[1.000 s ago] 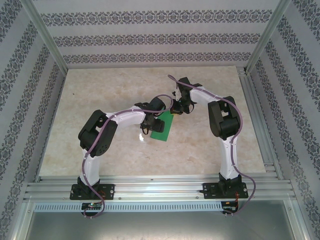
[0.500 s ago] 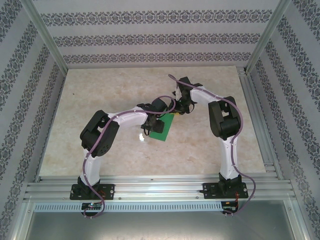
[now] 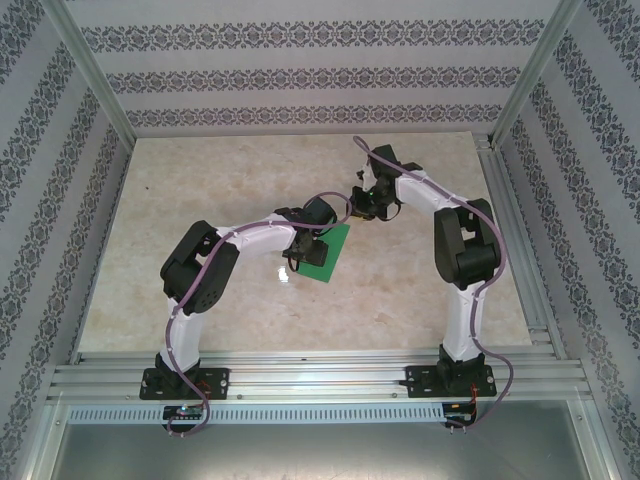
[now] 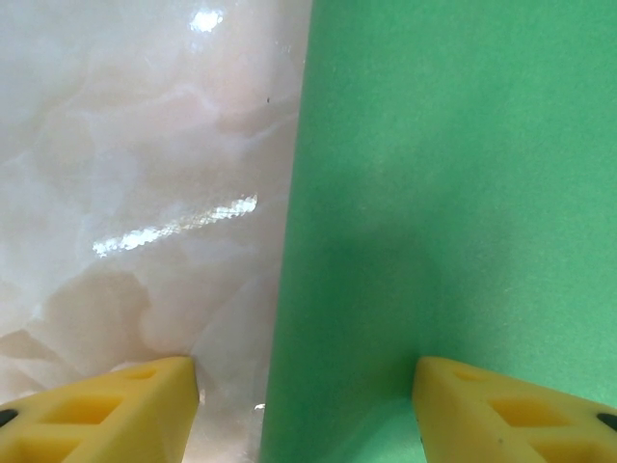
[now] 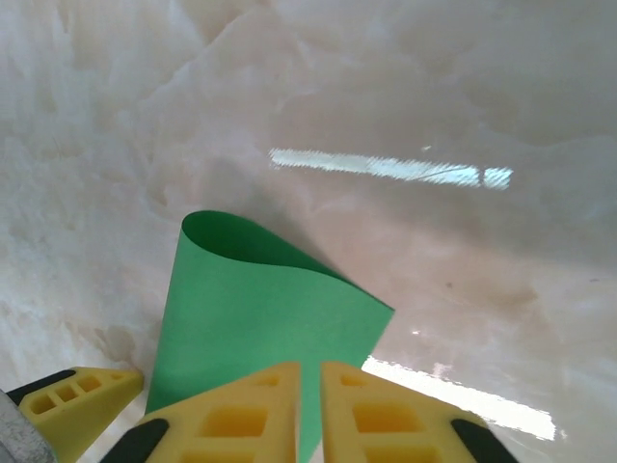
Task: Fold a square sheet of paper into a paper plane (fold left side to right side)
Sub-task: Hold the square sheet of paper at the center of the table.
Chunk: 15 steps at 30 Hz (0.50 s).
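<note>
Green paper is lying curled on the table; I'm seeing the left gripper sitting spread across its edge, the right gripper pressing its fingers together.

You're looking at a robot lab test cell: aluminium extrusion frame around a marble-look bench, printed patterned wall panels as backdrop, left arm and right arm bolted side by side to the front rail.

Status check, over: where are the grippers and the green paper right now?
Left gripper open, straddling the square sheet of paper at its edge on the table. Right gripper shut over the sheet's curled-up end, grip unclear. No obstruction seen.
</note>
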Each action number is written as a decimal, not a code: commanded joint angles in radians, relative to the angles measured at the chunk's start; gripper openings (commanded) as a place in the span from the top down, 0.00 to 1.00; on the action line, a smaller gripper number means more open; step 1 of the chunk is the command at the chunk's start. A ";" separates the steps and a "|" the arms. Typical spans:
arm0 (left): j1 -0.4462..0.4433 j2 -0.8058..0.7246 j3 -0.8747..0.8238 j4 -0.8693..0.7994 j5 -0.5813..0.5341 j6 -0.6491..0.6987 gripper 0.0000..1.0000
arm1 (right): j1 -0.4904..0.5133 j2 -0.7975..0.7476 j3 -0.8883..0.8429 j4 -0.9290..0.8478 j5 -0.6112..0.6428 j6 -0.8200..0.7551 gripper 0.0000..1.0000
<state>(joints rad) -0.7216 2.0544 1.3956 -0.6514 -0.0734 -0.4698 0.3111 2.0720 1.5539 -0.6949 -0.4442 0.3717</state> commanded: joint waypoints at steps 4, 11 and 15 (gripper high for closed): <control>-0.033 0.144 -0.053 0.025 0.118 -0.007 0.38 | 0.042 0.042 -0.035 0.053 -0.034 0.060 0.91; -0.036 0.147 -0.047 0.028 0.120 -0.007 0.38 | 0.051 0.058 -0.077 0.067 -0.036 0.075 0.92; -0.038 0.151 -0.052 0.046 0.145 -0.013 0.38 | 0.052 0.075 -0.087 0.058 -0.026 0.075 0.92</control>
<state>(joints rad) -0.7223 2.0583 1.4017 -0.6571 -0.0734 -0.4702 0.3595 2.1178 1.4796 -0.6533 -0.4694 0.4294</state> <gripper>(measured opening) 0.618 0.076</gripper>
